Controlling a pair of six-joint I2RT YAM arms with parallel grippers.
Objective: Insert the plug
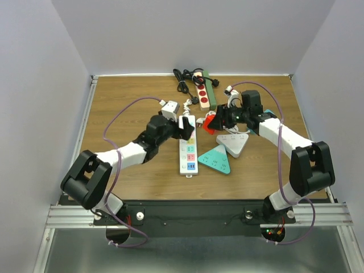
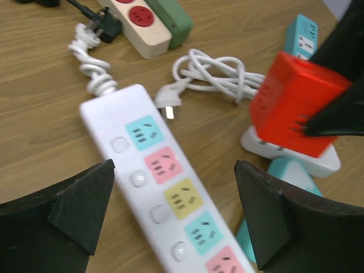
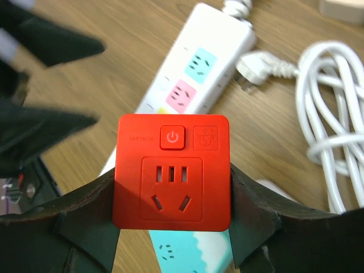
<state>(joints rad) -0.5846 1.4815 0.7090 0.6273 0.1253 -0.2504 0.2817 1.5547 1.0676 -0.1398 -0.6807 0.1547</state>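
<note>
The right gripper (image 3: 172, 199) was clamped on the two sides of the red plug-in cube (image 3: 172, 165), socket face toward the wrist camera, and held it above the surface (image 1: 125, 102) just right of the white power strip (image 2: 165, 187); the left gripper (image 2: 173, 176) hung over that strip, jaws wide apart, holding nothing; a loose white plug (image 2: 168, 103) lay beside the strip's far end, its coiled cable (image 2: 219, 71) beyond.

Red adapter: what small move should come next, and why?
Probably ease the red adapter toward a free socket on the white power strip: the right tool grips it aloft, and the open left tool hovers over that strip.
</note>
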